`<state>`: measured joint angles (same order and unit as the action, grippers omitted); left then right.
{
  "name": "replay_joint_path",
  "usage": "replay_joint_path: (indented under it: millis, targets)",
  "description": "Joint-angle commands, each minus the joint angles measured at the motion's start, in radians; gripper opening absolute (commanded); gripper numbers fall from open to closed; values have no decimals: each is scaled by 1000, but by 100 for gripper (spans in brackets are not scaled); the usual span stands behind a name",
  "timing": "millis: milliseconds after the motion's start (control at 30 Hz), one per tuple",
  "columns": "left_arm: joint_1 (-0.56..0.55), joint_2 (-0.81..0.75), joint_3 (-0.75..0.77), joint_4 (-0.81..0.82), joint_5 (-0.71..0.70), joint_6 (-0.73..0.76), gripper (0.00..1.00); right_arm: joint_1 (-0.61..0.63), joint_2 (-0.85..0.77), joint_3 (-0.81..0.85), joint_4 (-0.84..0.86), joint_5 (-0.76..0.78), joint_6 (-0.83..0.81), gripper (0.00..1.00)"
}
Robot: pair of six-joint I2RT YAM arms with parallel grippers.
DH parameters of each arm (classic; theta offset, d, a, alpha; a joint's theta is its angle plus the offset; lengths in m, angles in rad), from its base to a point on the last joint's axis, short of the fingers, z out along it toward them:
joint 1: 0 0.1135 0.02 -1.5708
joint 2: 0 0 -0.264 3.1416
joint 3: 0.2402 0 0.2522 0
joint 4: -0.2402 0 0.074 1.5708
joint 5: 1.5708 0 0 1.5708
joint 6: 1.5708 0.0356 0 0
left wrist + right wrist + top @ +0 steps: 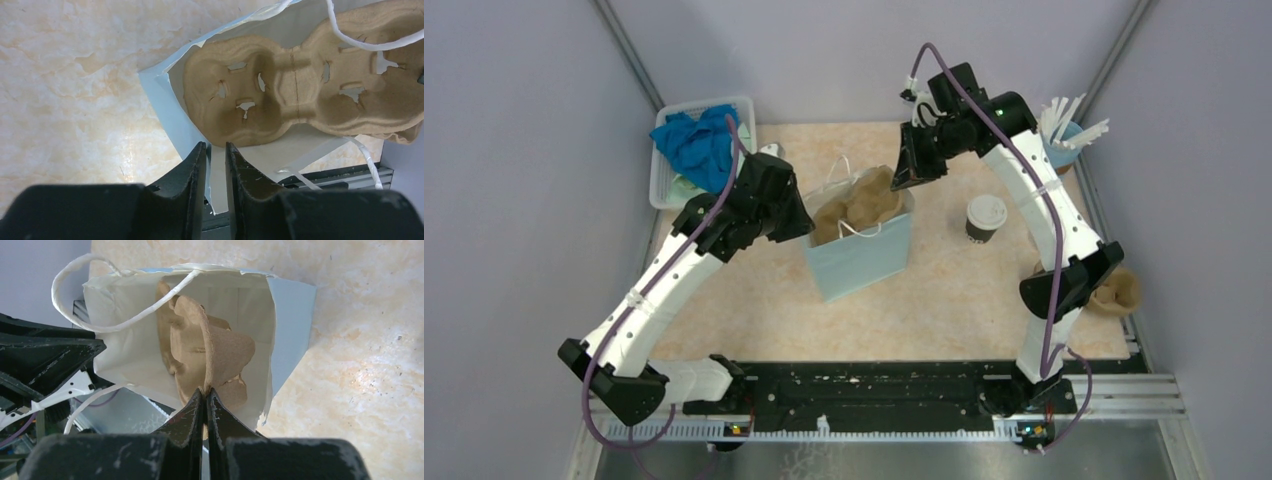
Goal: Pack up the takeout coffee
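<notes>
The takeout coffee (985, 217), a dark brown cup with a white lid, stands upright on the table right of the light blue paper bag (861, 262). A brown pulp cup carrier (860, 205) sits tilted in the bag's open mouth. My left gripper (804, 226) is at the bag's left edge. In the left wrist view it (215, 145) is nearly closed with the bag's wall (167, 107) between its fingers, next to the carrier (290, 90). My right gripper (906, 176) is over the bag's far right; it (205, 390) is shut on the carrier's edge (220, 350) inside the bag (292, 325).
A white basket (664, 175) with a blue cloth (699, 145) stands at the back left. A cup of white stirrers (1064, 135) stands at the back right. A crumpled brown paper item (1121, 290) lies by the right arm's elbow. Grey walls enclose the table.
</notes>
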<state>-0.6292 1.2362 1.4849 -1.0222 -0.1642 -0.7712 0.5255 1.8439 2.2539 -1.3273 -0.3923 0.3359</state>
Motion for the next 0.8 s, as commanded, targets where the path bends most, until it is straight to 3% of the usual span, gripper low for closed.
replay_joint_path:
  millis: [0,767]
  targets:
    - [1,9,21,49,13,26,27,-1,8,14,34,-68,5,0]
    - [2,17,23,53,20,27,26,-1,0,-79,127,-132,27,0]
